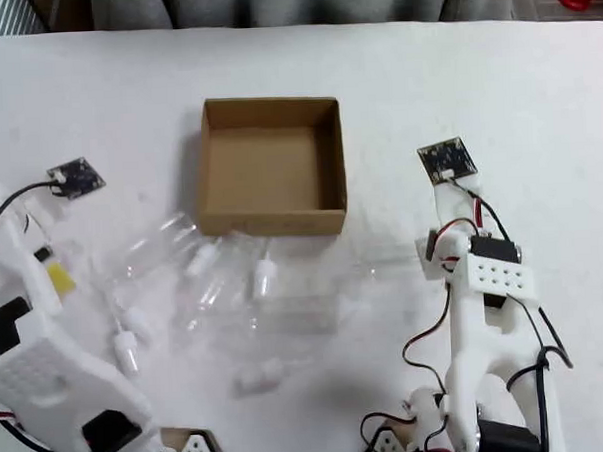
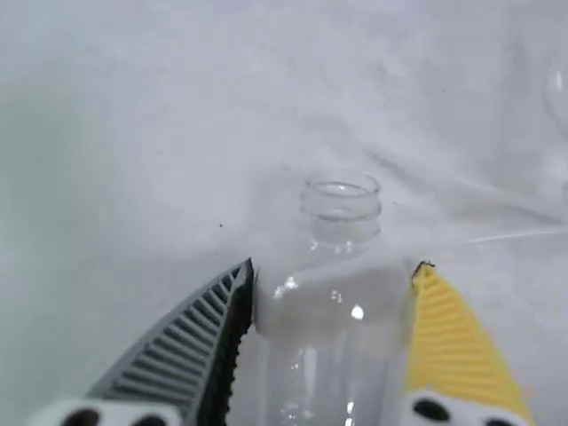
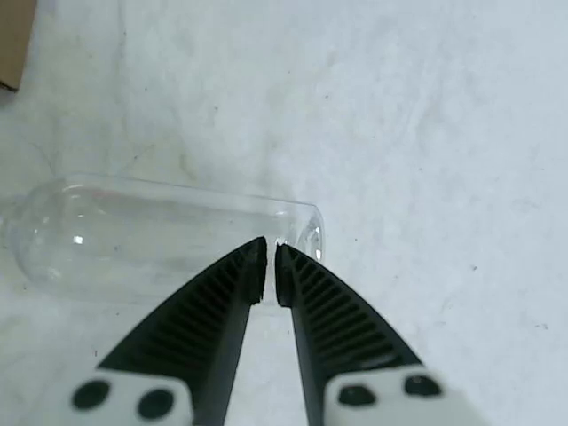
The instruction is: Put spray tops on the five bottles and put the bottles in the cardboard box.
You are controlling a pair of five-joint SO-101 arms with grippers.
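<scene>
The high view shows one cardboard box (image 1: 274,222), open at the top, standing at the centre of the white worktop (image 1: 495,77). One arm is at the lower left of the frame and one at the lower right. Below the box, clear loose bottles (image 1: 157,244) lie on their sides in a cluster. Their outlines overlap, so the count cannot be confirmed. Four white spray tops (image 1: 265,278) can be counted among them: two just below the front wall of the box, one at the lower left of the cluster and one at its lower edge. The left wrist view adds detail that the high view does not give. The left hand (image 2: 334,266) grips one held bottle (image 2: 333,311) at the shoulder, with a grey ribbed finger on one side and a yellow finger on the other, both touching the bottle wall. The neck of this bottle is threaded and uncapped, and it points away from the hand. The right wrist view shows the right hand (image 3: 271,253) closed on nothing, its two black ribbed fingertips almost touching. Just beyond the tips, one lying bottle (image 3: 160,226) rests on its side on the worktop. Whether the tips touch it cannot be determined. A corner of the cardboard box appears farther off in the same view.
</scene>
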